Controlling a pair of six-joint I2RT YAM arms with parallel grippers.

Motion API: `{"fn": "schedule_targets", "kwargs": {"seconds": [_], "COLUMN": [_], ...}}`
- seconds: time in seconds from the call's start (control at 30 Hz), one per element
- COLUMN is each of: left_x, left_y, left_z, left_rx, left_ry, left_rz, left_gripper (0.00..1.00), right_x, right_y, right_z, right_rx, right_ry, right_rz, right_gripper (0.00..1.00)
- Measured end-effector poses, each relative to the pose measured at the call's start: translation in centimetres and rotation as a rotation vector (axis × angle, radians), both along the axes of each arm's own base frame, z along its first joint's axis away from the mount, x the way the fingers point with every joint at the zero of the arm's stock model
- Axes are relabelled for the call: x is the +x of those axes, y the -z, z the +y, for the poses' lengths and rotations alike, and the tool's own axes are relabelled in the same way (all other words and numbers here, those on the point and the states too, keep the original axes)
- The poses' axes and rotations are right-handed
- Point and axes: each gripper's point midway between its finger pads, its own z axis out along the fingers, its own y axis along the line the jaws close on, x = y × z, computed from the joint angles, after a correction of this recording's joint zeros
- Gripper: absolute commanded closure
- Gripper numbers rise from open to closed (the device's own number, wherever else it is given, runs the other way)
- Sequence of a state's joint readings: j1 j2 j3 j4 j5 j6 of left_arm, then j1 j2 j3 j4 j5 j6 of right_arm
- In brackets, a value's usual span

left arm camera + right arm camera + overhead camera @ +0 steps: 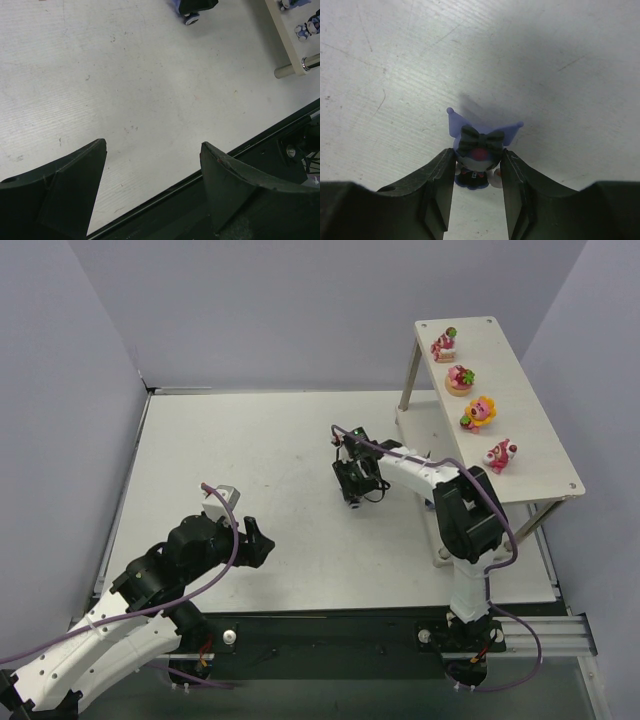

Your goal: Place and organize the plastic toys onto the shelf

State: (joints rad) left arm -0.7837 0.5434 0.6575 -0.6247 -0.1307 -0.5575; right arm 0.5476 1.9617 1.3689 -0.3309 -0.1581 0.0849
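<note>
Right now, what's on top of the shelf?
Four bright toys in a row on the top board of the shelf. That board covers most of the lower tier, so toys there cannot be counted.

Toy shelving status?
Done: four bright toys on the shelf's top board; at least two dark toys on the lower board. In hand: right gripper shut on a purple figurine standing on the table. To do: lifting and shelving it. Left gripper open, empty.

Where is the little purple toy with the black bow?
In the right wrist view the purple toy stands on the white table, pinched between the fingers of the right gripper, mid-table and left of the shelf.
</note>
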Motion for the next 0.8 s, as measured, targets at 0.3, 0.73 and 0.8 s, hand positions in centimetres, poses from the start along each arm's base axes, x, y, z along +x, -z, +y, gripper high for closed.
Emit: {"fn": "schedule_targets", "kwargs": {"seconds": [0.3, 0.73, 0.8], "left_x": [0.0, 0.0, -0.1], "left_y": [0.0, 0.0, 0.0], "left_z": [0.0, -0.1, -0.1], "left_rx": [0.0, -0.002, -0.003], "left_ry": [0.0, 0.002, 0.004], "left_rz": [0.0, 0.001, 0.001], "left_gripper": [0.15, 0.15, 0.15], "right_x": [3.8, 9.2, 9.7], "right_y": [-2.7, -9.1, -10.1], "right_z": [-0.9, -4.3, -5.0], "right_rx": [-0.185, -0.293, -0.307], "right_ry": [0.134, 0.519, 0.585], "right_rz": [-0.359, -0.811, -0.865], "right_gripper": [1.0, 1.0, 1.0]}}
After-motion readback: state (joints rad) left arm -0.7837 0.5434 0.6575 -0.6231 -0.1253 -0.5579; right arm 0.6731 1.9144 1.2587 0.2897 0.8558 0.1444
